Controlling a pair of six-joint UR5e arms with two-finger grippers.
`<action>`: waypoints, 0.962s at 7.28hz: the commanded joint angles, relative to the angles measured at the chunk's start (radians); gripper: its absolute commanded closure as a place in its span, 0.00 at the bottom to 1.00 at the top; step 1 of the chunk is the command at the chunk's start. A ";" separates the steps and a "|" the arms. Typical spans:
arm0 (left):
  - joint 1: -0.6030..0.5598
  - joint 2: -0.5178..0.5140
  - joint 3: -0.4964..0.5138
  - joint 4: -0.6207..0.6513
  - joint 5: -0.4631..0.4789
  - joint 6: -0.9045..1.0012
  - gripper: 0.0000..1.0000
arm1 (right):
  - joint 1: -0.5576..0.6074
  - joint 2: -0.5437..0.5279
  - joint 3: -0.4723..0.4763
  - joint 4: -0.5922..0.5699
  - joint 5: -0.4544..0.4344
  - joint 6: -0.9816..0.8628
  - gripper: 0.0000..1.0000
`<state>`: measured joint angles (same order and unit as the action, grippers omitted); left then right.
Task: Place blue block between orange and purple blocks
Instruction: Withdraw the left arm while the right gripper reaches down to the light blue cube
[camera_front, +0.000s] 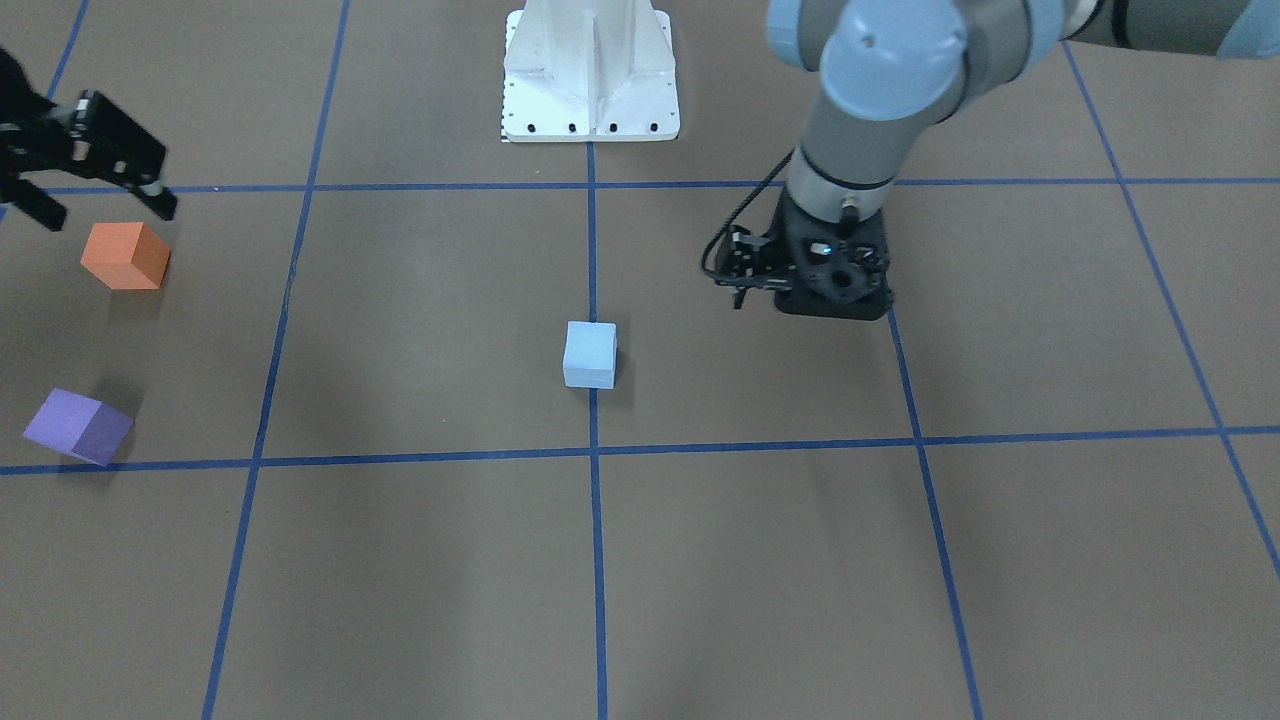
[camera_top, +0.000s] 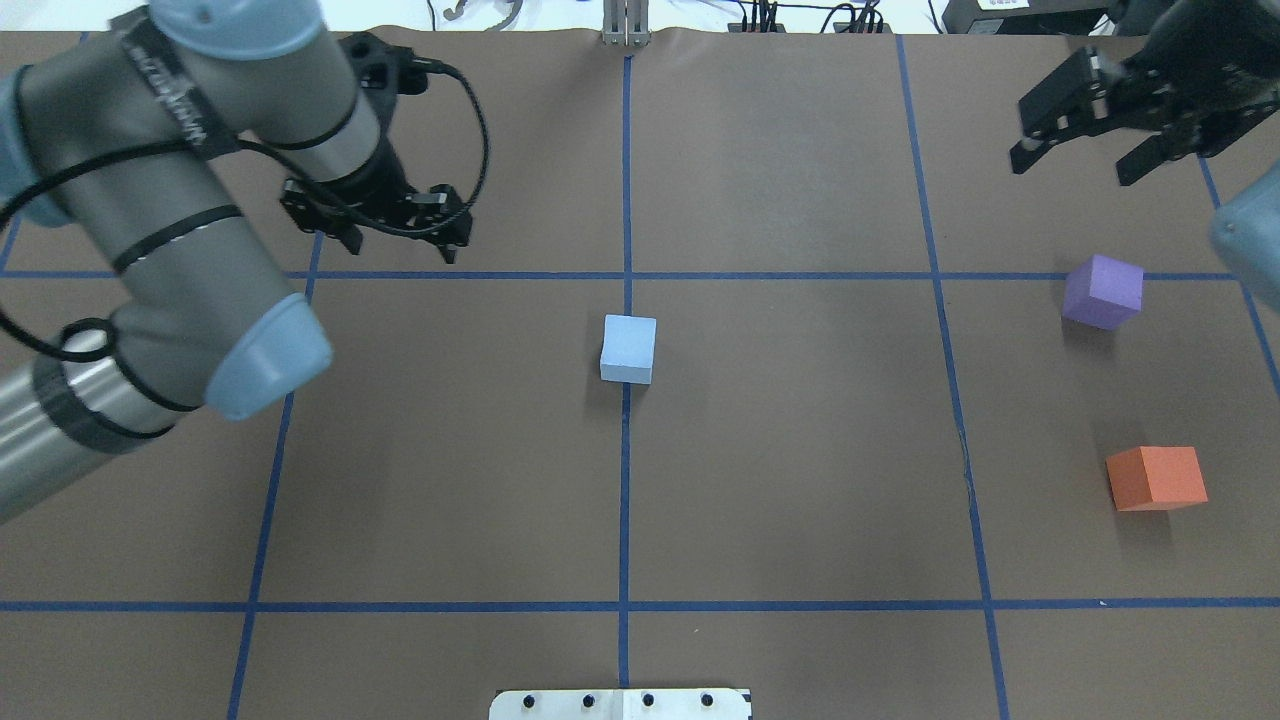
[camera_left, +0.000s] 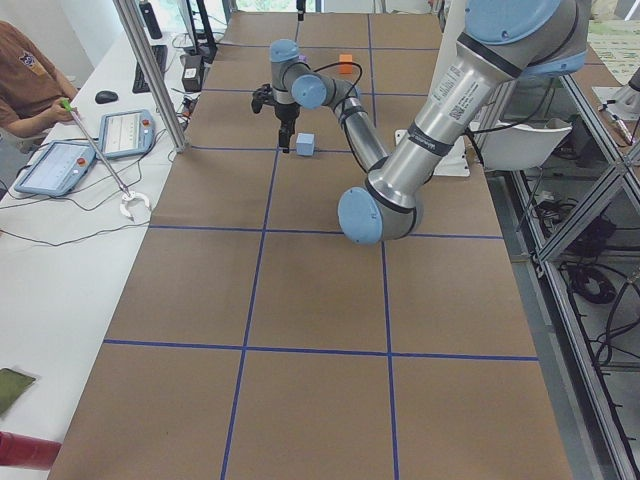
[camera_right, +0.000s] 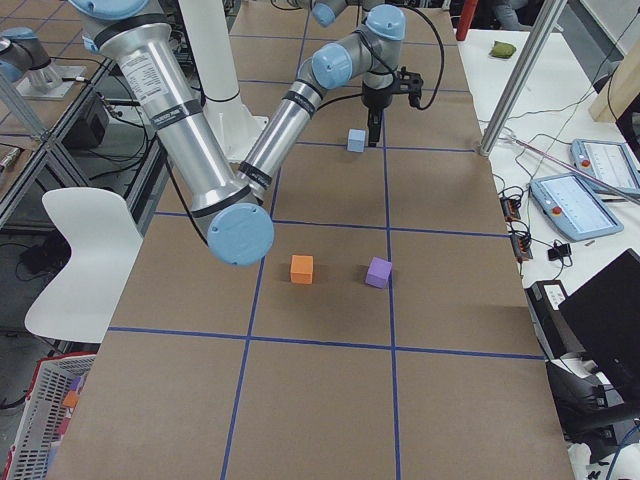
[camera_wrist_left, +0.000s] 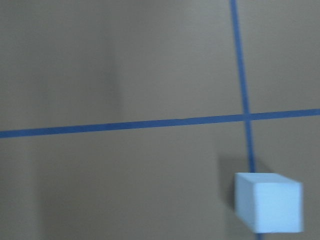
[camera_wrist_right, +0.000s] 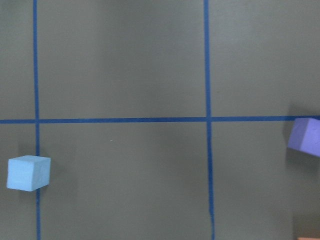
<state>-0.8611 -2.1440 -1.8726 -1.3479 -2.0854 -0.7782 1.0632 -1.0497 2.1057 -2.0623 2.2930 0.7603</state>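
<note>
Item, far left in the overhead view: left gripper (camera_top: 400, 245), pointing down, high over the table (camera_top: 800, 450), prongs spread, nothing between them; stands near the blue block but apart from it, off to the robot's left and further out. Item, centre: blue block (camera_top: 628, 348), flat on the table, astride the middle tape line (camera_top: 624, 500), untouched and free on all sides; it shows at the lower right corner of the left wrist view. Item, right: purple block (camera_top: 1102, 291), slightly turned, just below a cross line. Item, right, nearer the robot: orange block (camera_top: 1156, 478); the two are well apart, with bare table between them that looks wider than one block. Item, top right: right gripper (camera_top: 1075, 165), raised, fingers splayed, empty, beyond the purple block. Step in hand, by judgement: approach, the pick not yet made. Next move calls for shifting the right gripper over the blue block, squaring the prongs to two opposite faces, lowering and closing; the carry then runs across the table to the gap. Surface: brown paper-like cover marked with a blue tape grid, matte, a faint crease near the right-hand line; white base plate (camera_top: 620, 705) at the near edge. Room: a seated person (camera_left: 25, 80) and tablets (camera_left: 122, 132) on a white bench alongside; white chair (camera_right: 85, 260) and metal frame posts on the other side.
</note>
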 joint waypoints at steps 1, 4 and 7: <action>-0.189 0.220 -0.100 0.003 -0.054 0.277 0.00 | -0.280 0.158 -0.074 0.005 -0.226 0.233 0.00; -0.436 0.418 -0.048 -0.084 -0.070 0.487 0.00 | -0.414 0.216 -0.313 0.299 -0.311 0.371 0.00; -0.607 0.427 0.154 -0.225 -0.070 0.621 0.00 | -0.505 0.321 -0.552 0.428 -0.388 0.398 0.00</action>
<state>-1.4159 -1.7232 -1.7952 -1.4961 -2.1556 -0.1994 0.5912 -0.7697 1.6586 -1.7047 1.9350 1.1447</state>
